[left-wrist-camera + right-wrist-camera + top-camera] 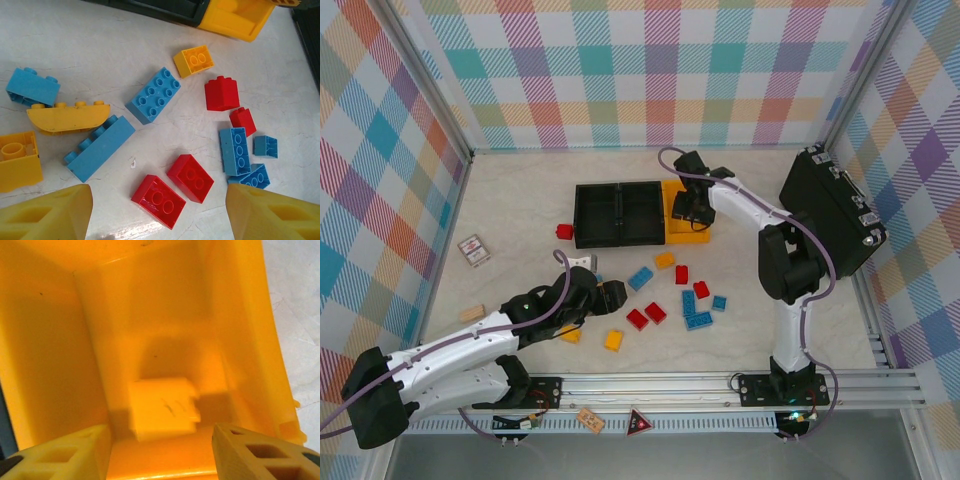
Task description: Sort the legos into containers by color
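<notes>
Right wrist view: right tool [160, 452] poised in the mouth of yellow container [50, 340], jaws parted, nothing between them. Directly below, one yellow brick [162, 407] on the container floor, slightly blurred; cannot tell whether settled or just landing. Placement fits the colour rule: yellow into yellow. Judged step: drop-off of a yellow piece, about done.

Left wrist view: left tool [157, 212] wide, holding nothing, hovering above loose legos [221, 92] on the tabletop [75, 30]. Nearest below: two red bricks [190, 177] side by side, roughly centred between the fingertips. Further out: long blue brick [100, 147], blue eight-stud brick [154, 95], curved yellow piece [67, 116], more red and blue off to the right. Probably lined up for a red pick; a guess only.

Top external view: three containers joined in a row at mid-tabletop, black containers [620, 213] to the left, the yellow one at the right end under the right tool. No brick made out in either black one; interiors dark, so not certain. Single red brick [563, 232] on the tabletop just beside the left black container, outside it. Bulk of the legos loose between the arms, so sorting judged early. No telling which black container takes red and which takes blue.
</notes>
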Robot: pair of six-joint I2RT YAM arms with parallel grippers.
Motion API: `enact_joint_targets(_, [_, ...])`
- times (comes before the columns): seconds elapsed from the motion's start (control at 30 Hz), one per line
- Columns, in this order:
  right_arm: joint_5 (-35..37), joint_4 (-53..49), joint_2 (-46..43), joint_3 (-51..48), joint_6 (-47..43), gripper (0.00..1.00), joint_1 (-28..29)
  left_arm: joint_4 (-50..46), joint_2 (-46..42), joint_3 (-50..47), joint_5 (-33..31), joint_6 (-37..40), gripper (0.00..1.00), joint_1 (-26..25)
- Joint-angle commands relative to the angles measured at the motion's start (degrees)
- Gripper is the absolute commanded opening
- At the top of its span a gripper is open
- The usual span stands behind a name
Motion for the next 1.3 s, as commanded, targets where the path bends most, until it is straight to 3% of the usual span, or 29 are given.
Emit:
enact_joint_targets(0.0, [0.7, -1.6, -0.9, 1.8, -0.2, 0.58, -0.1, -1.3, -1.3, -0.8, -1.0, -0.9, 0.71, -0.9])
enact_joint_targets(0.23, [0.4, -1.3, -6.0, -0.7, -1.0, 0.58, 0.5, -2.4, -2.5, -0.7, -1.8, -1.1, 0.71, -0.9])
enact_joint_targets(0.87, [-5.9, 3.0, -27.3, -26.9, -1.2, 0.57, 3.2, -4.2, -2.0, 0.9, -4.9, -1.2, 0.72, -0.9])
enact_joint_targets(1.07, [-7.2, 5.1, -28.8, -32.5, 0.0, 0.59, 5.5, -0.2, 1.1, 1.9, -1.0, 2.2, 0.75, -0.9])
enact_joint_targets(1.27, [-8.0, 7.1, -24.8, -33.9, 0.9, 0.6, 8.3, 8.7, 4.2, 1.8, 6.0, 4.5, 0.76, -0.9])
